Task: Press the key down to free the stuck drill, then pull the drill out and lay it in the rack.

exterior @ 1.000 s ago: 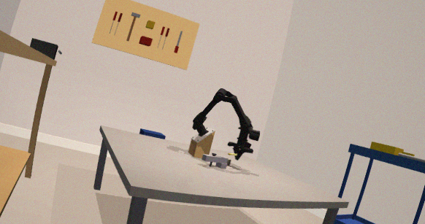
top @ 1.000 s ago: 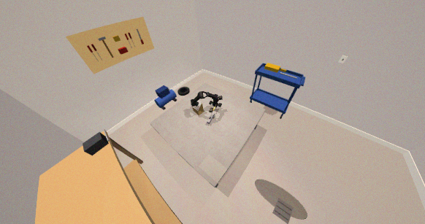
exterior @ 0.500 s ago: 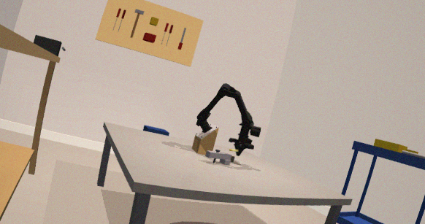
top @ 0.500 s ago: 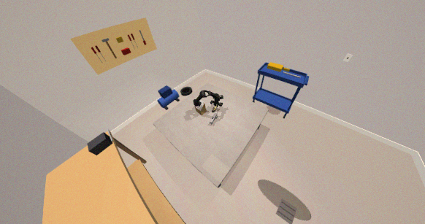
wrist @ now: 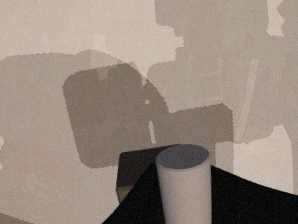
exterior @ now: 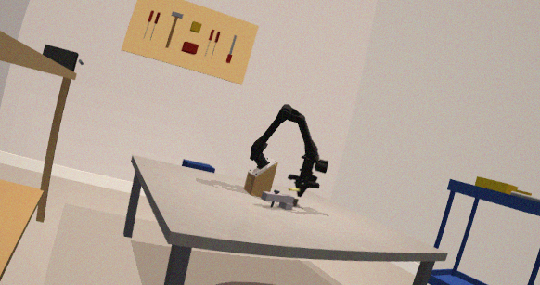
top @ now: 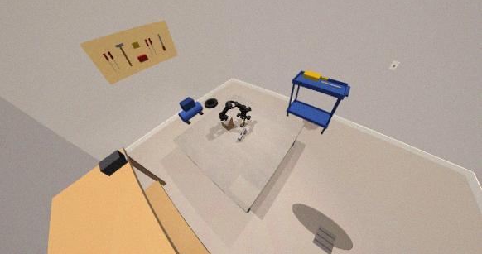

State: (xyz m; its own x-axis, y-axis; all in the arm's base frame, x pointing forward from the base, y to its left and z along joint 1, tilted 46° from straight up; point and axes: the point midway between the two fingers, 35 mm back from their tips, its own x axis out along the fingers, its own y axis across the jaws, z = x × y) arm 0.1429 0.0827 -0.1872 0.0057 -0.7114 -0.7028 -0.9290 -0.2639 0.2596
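Jaws are narrow, shut on something; the pale cylinder [wrist: 185,196] low in the wrist view is my best reading of it, perhaps the drill's shank. The arm [top: 233,103] [exterior: 287,110] reaches down beside a grey fixture [top: 241,135] [exterior: 277,198] on the counter [top: 257,165] [exterior: 223,217], with a yellow piece [top: 243,122] [exterior: 294,189] at the jaws. The step looks like freeing or drawing the drill: keep the wrist aligned with its bore, pull smoothly—no sideways twist—and, if it binds, press the key straight down again before pulling harder. Clear the fixture fully before turning towards the wooden block [top: 228,124] [exterior: 262,183], probably the rack.

Hard to make out: the key, and whether the drill is loose. The cylinder's lower end is cut off, and the dark block [wrist: 144,161] is partly hidden behind it.
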